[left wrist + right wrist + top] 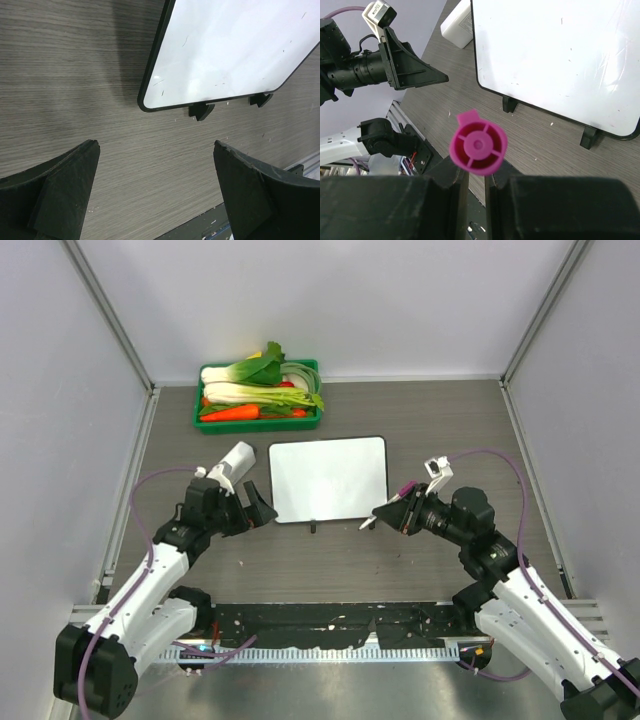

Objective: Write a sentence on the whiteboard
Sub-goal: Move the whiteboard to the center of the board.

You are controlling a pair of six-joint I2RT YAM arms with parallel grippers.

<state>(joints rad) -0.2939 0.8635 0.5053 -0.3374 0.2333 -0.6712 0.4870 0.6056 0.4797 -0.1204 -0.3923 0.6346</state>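
The whiteboard lies flat in the middle of the table, its small black feet at the near edge. No sentence is in view on it; the white surface carries only faint specks. My right gripper hovers off the board's near right corner, shut on a pink marker whose round pink end faces the wrist camera. The marker's other end points left, just off the board's near edge. My left gripper stands open and empty beside the board's near left corner.
A green tray of vegetables sits at the back left. A white block-like object lies to the left of the board, behind my left gripper. A black rail runs along the table's near edge.
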